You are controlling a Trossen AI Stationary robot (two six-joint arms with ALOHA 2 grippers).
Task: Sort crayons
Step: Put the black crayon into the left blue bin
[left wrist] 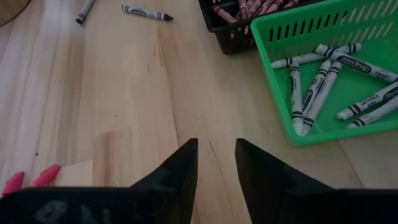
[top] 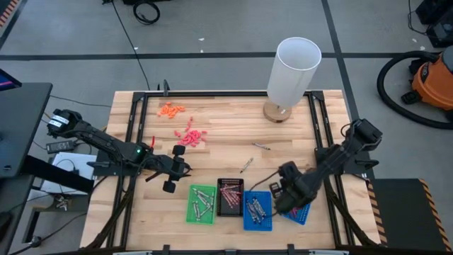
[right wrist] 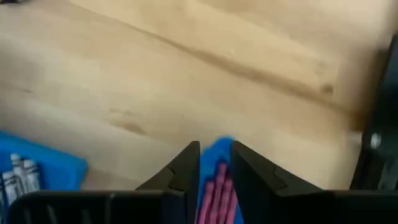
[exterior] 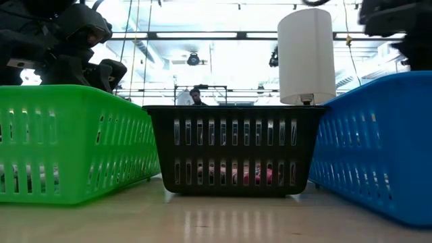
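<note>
Grey crayons (left wrist: 329, 81) lie in the green tray (top: 201, 204). Pinkish-red ones (left wrist: 249, 7) fill the black tray (top: 230, 197), and more crayons lie in the blue tray (top: 257, 210). Two loose crayons (top: 262, 146) (top: 245, 166) rest flat on the bare wood. My left gripper (top: 173, 170) stands open left of the green tray, its fingers (left wrist: 186, 165) over bare wood. My right gripper (right wrist: 215, 162) points steeply down, open, over a second blue tray (top: 303, 212) at the right; pinkish crayons (right wrist: 217, 190) in that tray show through the gap.
A tall white cylinder (top: 291, 74) on a round wooden base stands at the far right. Coral-pink bits (top: 191, 136) and orange bits (top: 170, 109) lie at the far left. The three trays form a row along the near edge (exterior: 233, 148). A person (exterior: 196, 96) shows far behind the table.
</note>
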